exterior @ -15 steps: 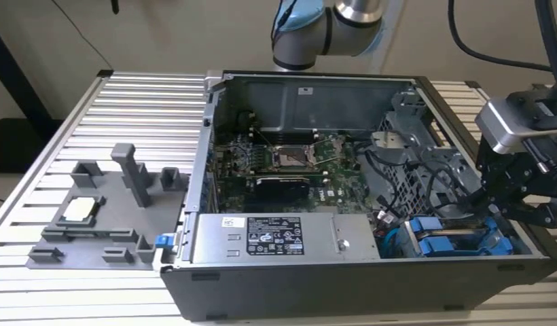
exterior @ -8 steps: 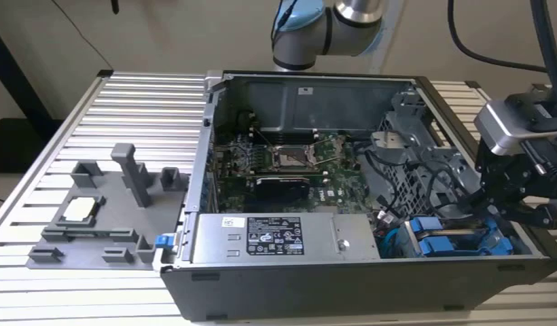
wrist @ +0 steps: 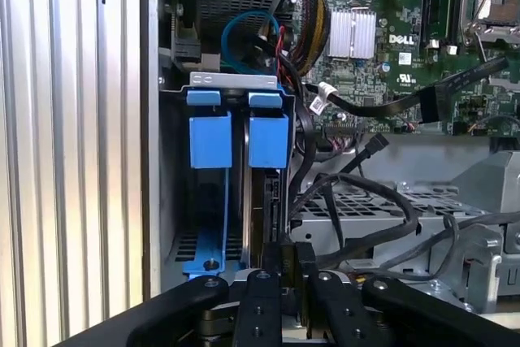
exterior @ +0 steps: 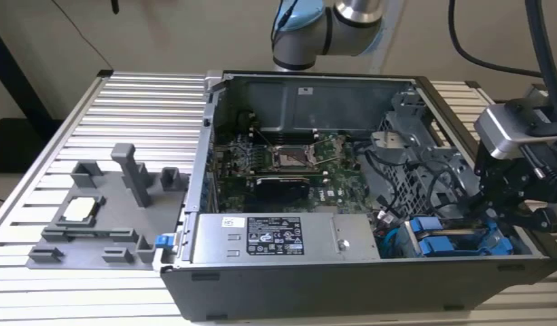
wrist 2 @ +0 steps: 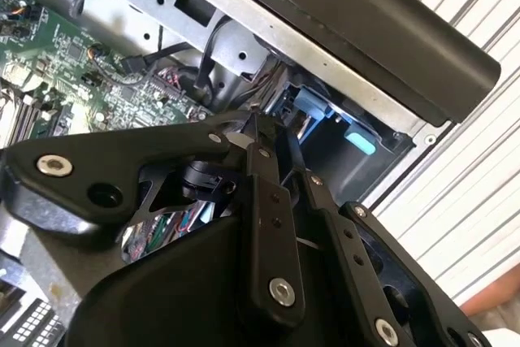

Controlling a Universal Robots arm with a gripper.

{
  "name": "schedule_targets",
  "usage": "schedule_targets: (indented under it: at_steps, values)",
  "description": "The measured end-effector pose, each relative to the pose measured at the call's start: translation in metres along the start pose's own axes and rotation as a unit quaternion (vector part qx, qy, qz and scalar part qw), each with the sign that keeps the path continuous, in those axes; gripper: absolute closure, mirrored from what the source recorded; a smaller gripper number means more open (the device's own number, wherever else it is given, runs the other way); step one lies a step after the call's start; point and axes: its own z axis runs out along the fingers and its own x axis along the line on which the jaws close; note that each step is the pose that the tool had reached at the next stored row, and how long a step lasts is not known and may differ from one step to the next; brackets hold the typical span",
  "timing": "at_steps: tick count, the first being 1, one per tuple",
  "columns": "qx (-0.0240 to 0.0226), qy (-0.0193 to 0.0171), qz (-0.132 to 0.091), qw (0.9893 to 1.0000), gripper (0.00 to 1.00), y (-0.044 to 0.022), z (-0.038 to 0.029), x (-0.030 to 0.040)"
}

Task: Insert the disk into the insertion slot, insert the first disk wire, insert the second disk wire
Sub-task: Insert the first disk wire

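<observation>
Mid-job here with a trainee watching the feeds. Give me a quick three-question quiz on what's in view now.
1. True or false: the claw is at the drive cage inside the computer case.
2. How many blue carrier tabs stand side by side in that cage?
3. The grey box with the black-and-white sticker lies: A) inside the case, B) on the grey fixture, C) in the claw.
Key: 1 true; 2 two; 3 A.

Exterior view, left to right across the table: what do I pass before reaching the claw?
Grey fixture tray → grey box with sticker → blue disk carriers → claw.
</observation>
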Motion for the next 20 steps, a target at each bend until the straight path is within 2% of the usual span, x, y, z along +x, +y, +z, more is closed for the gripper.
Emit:
schedule_targets:
  at_steps: [3, 7, 20]
  values:
    - [-0.0035, 0.0029, 0.001, 1.0000, 0.81, -0.0008, 0.0015, 0.0002]
    - [-0.0050, 0.0050, 0.002, 1.0000, 0.81, -0.0008, 0.0036, 0.0005]
    - [-0.0062, 0.0057, 0.006, 0.9999, 0.81, -0.0023, 0.0066, 0.0010]
